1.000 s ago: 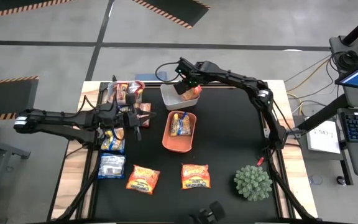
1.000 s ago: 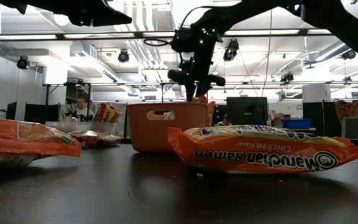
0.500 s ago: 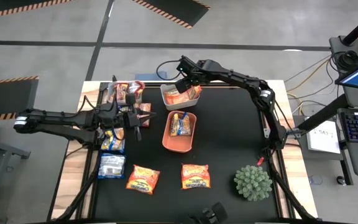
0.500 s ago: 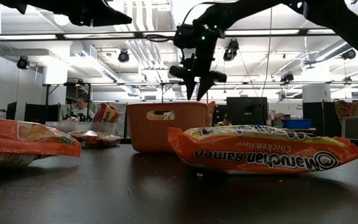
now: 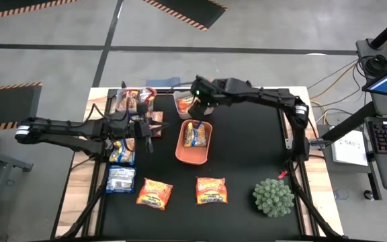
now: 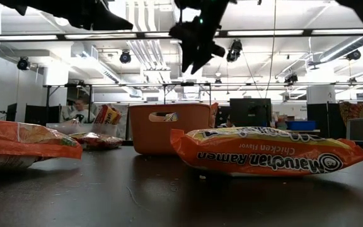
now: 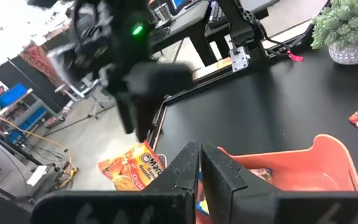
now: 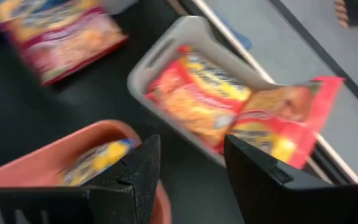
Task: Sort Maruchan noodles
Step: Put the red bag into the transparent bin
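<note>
Orange-red Maruchan noodles (image 8: 199, 99) lie in a white tray (image 5: 183, 102) at the far middle. A blue-and-yellow packet (image 5: 195, 134) lies in the orange tray (image 5: 192, 155). My right gripper (image 5: 195, 107) hangs open and empty above the gap between the two trays, also visible high in the low view (image 6: 194, 45). My left gripper (image 5: 148, 129) is shut on nothing, held level above the table left of the orange tray. More packets lie flat on the mat: two orange ones (image 5: 154, 193) (image 5: 211, 190), a silvery-blue one (image 5: 120, 179) and a blue-and-yellow one (image 5: 121, 153).
A pile of packets (image 5: 133, 101) sits at the far left corner of the mat. A spiky green plant ball (image 5: 273, 196) stands near right. The mat between the orange tray and the plant is bare. People and desks show in the room beyond.
My right gripper has risen out of the white tray and swung toward the table's near-left, over the orange tray's far rim, rolling as it went. Its fingers stand wider apart than a second ago. An orange-red packet stays in the white tray.
</note>
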Motion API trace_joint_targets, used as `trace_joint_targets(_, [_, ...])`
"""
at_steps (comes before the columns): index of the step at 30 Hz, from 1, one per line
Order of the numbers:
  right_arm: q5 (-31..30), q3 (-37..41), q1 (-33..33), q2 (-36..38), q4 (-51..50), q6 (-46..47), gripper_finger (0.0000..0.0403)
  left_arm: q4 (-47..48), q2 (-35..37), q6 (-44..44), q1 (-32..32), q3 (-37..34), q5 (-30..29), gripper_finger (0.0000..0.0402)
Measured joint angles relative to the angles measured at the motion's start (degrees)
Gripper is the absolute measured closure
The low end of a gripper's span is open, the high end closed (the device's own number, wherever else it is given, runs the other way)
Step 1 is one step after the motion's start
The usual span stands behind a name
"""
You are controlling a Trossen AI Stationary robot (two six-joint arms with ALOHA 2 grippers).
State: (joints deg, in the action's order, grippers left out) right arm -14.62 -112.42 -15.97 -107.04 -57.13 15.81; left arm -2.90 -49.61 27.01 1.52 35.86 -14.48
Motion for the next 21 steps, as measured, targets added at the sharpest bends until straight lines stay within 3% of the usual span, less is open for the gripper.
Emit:
trace_joint_targets(11, [0.03, 24.51, 8.22, 12.76, 16.22, -3.85, 0.0236, 2.85, -5.20, -9.82, 0.00, -0.01, -0.11, 0.0402])
trace_joint_targets(17, [0.52, 40.37, 9.75, 21.65, 30.12, -10.14, 0.0240, 8.29, -8.02, -20.99, -0.02, -0.02, -3.62, 0.0402])
trace_joint_targets(21, [4.45, 49.18, 9.63, 27.25, 40.10, -13.41, 0.0244, 13.49, -10.05, -29.43, -0.01, -0.02, -5.92, 0.0402])
